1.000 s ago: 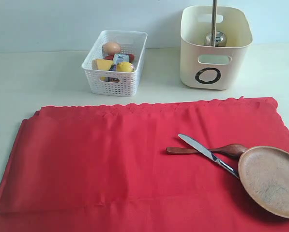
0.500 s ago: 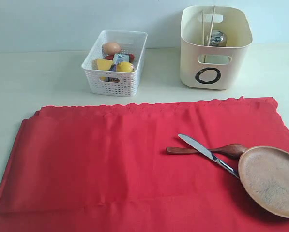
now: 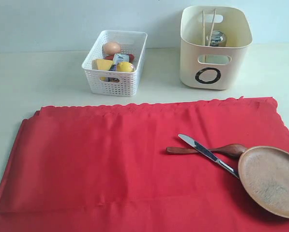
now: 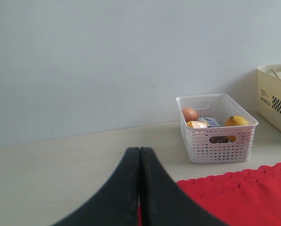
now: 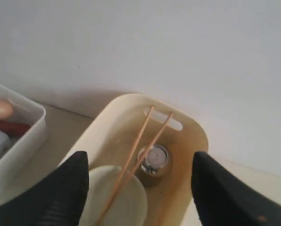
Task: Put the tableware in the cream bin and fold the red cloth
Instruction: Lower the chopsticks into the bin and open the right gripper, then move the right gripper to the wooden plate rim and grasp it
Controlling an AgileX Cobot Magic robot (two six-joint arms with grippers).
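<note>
Right hand (image 5: 138, 160) spread open over the rounded cream bin (image 3: 190, 63) holding thin wooden chopsticks (image 3: 208, 26), shiny steel cup (image 3: 217, 37), pale bowl (image 5: 126, 197). Left hand (image 4: 140, 157) pinched shut, empty. Round brown plate (image 3: 270, 179), metal knife (image 3: 207, 154), wooden spoon (image 3: 183, 151) lie on scalloped red cloth (image 3: 110, 164).

A: What is lying on the red cloth (image 3: 110, 164)?

B: A metal knife (image 3: 207, 154) is lying across a dark wooden spoon (image 3: 183, 151), its handle reaching the rim of the round brown plate (image 3: 272, 179), which is sitting at the cloth's right edge.

A: And beyond the cloth?

B: The cream bin (image 3: 190, 53) is standing on the pale table (image 3: 38, 82), with wooden chopsticks (image 3: 212, 24) leaning upright inside it beside a shiny steel cup (image 3: 218, 37). To its left, a white perforated basket (image 3: 114, 77) is holding an egg (image 3: 112, 47), cheese (image 3: 103, 64) and a lemon (image 3: 125, 67).
</note>
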